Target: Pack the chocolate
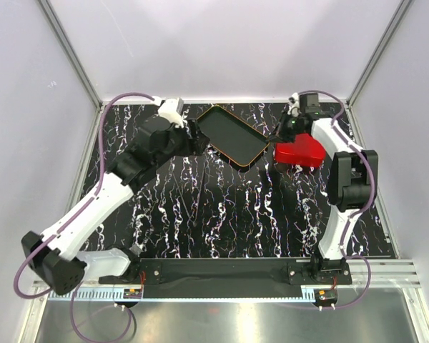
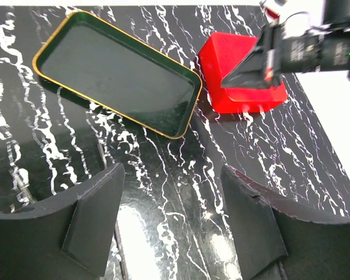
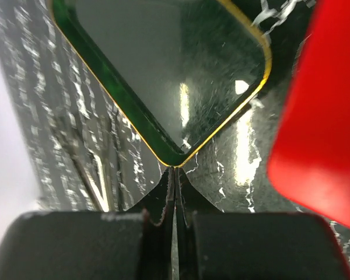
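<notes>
chocolate, we cannot tell where it lies, left gripper [image 2: 170, 178] open and empty above black marbled table [image 1: 222, 214], right gripper [image 3: 175, 175] closed on nothing, tips at corner of orange-rimmed black tray [image 2: 193, 99], just beside red box [image 2: 221, 58]

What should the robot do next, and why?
Probably open the shut right gripper and move it over to the red box. The black tray is empty, no chocolate shows anywhere, and the box top looks plain red, as if lidded. The left gripper hangs open, holding nothing.
</notes>
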### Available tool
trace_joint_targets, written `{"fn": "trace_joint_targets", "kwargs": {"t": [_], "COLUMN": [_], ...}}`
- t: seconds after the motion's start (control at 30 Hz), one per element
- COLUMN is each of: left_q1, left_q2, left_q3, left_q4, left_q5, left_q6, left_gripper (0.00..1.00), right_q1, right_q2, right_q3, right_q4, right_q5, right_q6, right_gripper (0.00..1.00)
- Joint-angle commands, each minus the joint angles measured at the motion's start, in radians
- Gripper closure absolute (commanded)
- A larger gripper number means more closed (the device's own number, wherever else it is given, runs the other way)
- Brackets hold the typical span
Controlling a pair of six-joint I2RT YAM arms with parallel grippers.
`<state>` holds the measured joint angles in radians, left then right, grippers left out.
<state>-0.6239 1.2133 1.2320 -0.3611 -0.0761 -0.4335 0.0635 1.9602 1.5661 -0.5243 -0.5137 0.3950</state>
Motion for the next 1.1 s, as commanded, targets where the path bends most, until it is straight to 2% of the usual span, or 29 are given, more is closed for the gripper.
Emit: {"fn": "trace_joint_targets", "kwargs": {"t": [0.0,0.27,0.43,0.5,0.63,0.8,0.9,0.93,0.97,1.0,1.07], "left_q1": [0.000,0.000,0.000,0.000,0.000,0.000,0.000,0.000,0.000,0.000,0.000], "left_q2": [-0.076,-0.138,-0.162,-0.170,-0.192,-0.231,-0.254,-0.265,-0.271,-0.287,-0.304], "left_q3": [-0.025,-0.028,-0.025,-0.022,0.009,0.040,0.052,0.052,0.055,0.057,0.054], "left_q4": [-0.007,-0.056,-0.081,-0.094,-0.131,-0.191,-0.217,-0.225,-0.233,-0.237,-0.249], "left_q5": [-0.053,-0.062,-0.060,-0.063,-0.059,-0.082,-0.076,-0.058,-0.054,-0.050,-0.024], "left_q6": [0.027,0.032,0.032,0.033,0.042,0.073,0.075,0.078,0.078,0.076,0.075], "left_gripper": [0.27,0.27,0.26,0.27,0.25,0.23,0.18,0.17,0.07,0.01,0.01], "right_q1": [0.025,0.048,0.048,0.048,0.053,0.085,0.128,0.142,0.153,0.171,0.177], "right_q2": [0.022,0.054,0.063,0.062,-0.023,-0.212,-0.345,-0.378,-0.452,-0.490,-0.573], "right_q3": [0.018,0.048,0.060,0.072,0.068,0.058,0.009,-0.004,-0.038,-0.060,-0.124], "right_q4": [-0.088,-0.154,-0.177,-0.190,-0.203,-0.305,-0.342,-0.351,-0.356,-0.352,-0.318], "right_q5": [0.152,0.467,0.569,0.569,0.436,0.442,0.412,0.397,0.382,0.364,0.291], "right_q6": [-0.044,-0.093,-0.117,-0.126,-0.117,-0.097,-0.093,-0.090,-0.088,-0.075,-0.059], "right_gripper": [0.99,1.00,1.00,1.00,1.00,0.96,0.71,0.49,0.20,0.01,0.00]}}
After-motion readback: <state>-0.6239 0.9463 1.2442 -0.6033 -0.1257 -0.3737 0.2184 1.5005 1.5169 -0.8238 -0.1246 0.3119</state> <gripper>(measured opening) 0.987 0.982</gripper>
